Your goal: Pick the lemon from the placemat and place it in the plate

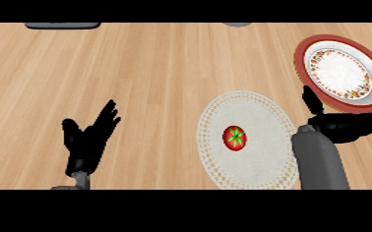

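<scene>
Tomato [234, 138], red, round, green star-shaped top, on pale placemat [247, 109]

left hand [87, 140]: black | right hand [341, 128]: black | right forearm [320, 162]: grey, smooth cylinder

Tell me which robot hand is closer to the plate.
The right robot hand, just below the red-rimmed plate; the left robot hand rests open at lower left.
</scene>
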### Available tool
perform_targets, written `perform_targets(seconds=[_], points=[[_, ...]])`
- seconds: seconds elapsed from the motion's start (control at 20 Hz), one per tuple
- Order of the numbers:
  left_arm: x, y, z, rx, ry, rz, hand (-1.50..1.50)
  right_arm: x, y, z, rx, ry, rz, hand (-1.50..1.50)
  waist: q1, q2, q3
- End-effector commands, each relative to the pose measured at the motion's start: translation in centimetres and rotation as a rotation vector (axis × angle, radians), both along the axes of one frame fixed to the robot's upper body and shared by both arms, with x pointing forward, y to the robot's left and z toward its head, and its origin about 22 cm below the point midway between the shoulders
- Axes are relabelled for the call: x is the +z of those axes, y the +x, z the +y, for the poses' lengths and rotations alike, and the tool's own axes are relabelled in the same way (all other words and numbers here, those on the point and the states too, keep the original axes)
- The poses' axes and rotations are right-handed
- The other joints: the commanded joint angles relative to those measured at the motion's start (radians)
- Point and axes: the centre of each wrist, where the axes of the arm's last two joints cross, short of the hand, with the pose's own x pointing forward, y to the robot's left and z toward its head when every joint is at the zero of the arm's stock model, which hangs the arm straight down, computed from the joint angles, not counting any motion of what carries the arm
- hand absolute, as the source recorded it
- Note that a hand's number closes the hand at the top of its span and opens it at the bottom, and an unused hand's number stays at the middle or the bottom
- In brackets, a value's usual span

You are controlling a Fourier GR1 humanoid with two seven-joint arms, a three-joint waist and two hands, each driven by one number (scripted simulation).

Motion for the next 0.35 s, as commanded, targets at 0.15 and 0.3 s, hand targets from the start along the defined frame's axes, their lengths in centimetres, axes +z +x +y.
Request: perform_targets(seconds=[0.15,0.3], points=[[0.2,0.1,1.2,-0.008,0.005,0.035,0.00,-1.8,-0.5,2.0,0.004,0.027,0.013,-1.50,0.004,0.003,-0.003],[-1.0,-0.4,0.2,0.011,0.009,0.032,0.00,-2.8,-2.4,2.6,0.021,0.041,0.004,-1.50,0.005,0.003,-0.003]])
